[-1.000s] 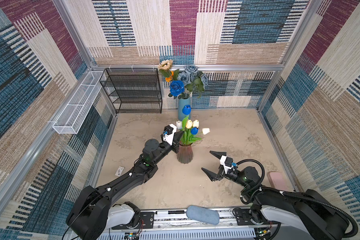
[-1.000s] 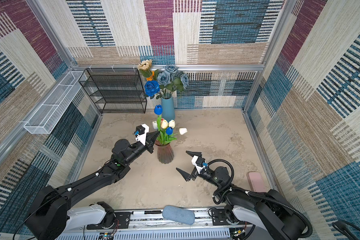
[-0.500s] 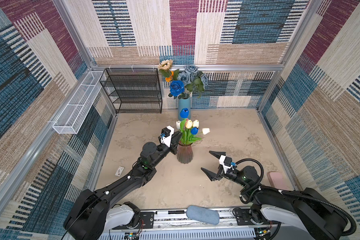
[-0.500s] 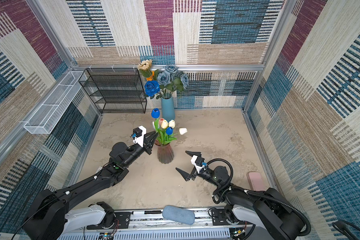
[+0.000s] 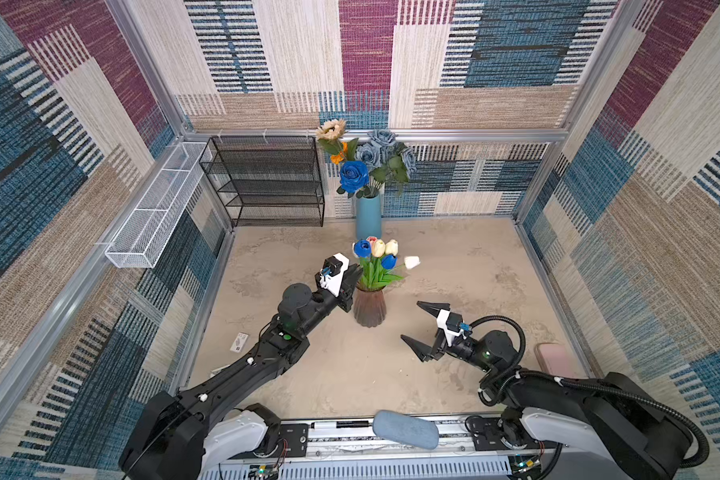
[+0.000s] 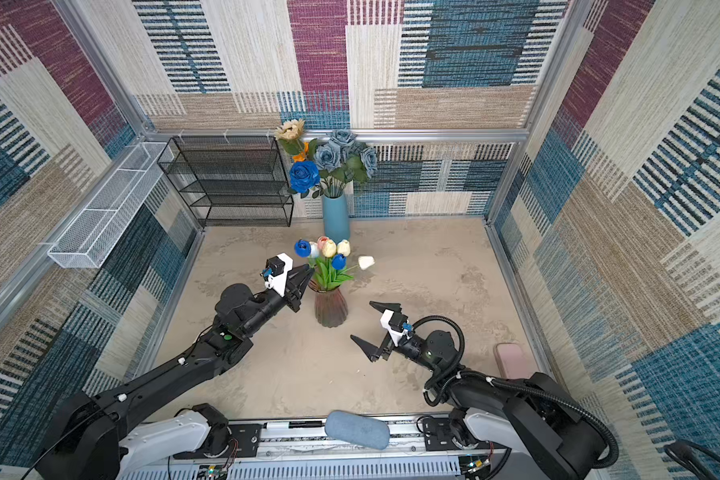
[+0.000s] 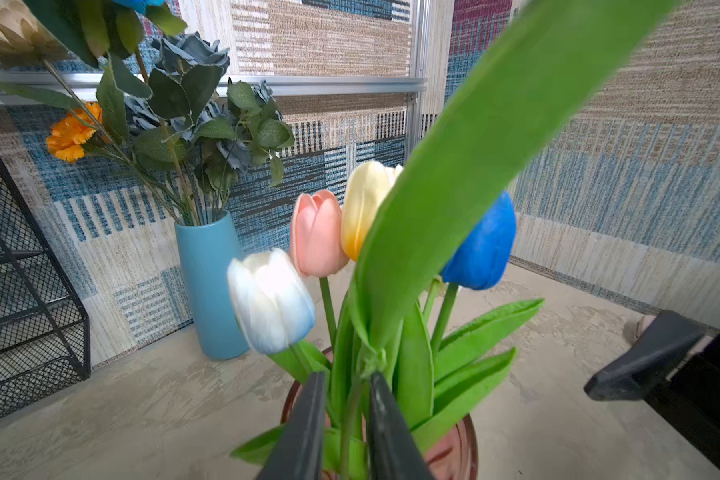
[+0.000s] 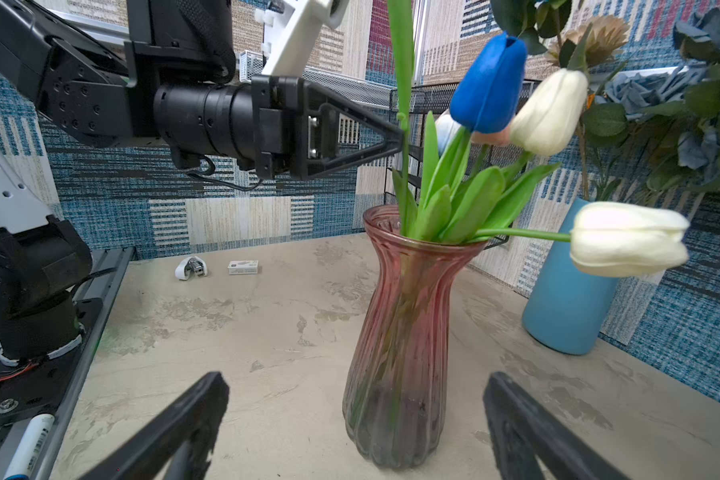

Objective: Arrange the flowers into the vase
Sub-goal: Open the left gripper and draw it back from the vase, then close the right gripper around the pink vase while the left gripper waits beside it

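A pink ribbed glass vase (image 5: 369,307) (image 6: 330,307) (image 8: 404,332) stands mid-table holding several tulips (image 5: 378,249) (image 7: 316,232): white, pink, yellow and blue. One white tulip (image 5: 411,262) (image 8: 628,239) droops sideways. My left gripper (image 5: 352,276) (image 6: 304,276) (image 7: 344,376) is at the vase mouth. It is open a little, with the thin stem (image 8: 403,174) of a tall blue tulip (image 5: 362,248) loose between its fingers. My right gripper (image 5: 410,320) (image 6: 361,320) (image 8: 356,378) stands wide open and empty on the near right of the vase, facing it.
A blue vase (image 5: 368,216) with roses, a sunflower and a marigold stands at the back wall. A black wire shelf (image 5: 267,183) is beside it and a white wire basket (image 5: 154,208) hangs on the left wall. A pink object (image 5: 553,359) lies at the right edge, a small card (image 5: 238,343) at the left.
My left gripper's jaws have parted off the blue tulip's stem and the gripper has drawn back slightly. The blue tulip has sunk lower into the vase. The right arm has not moved.
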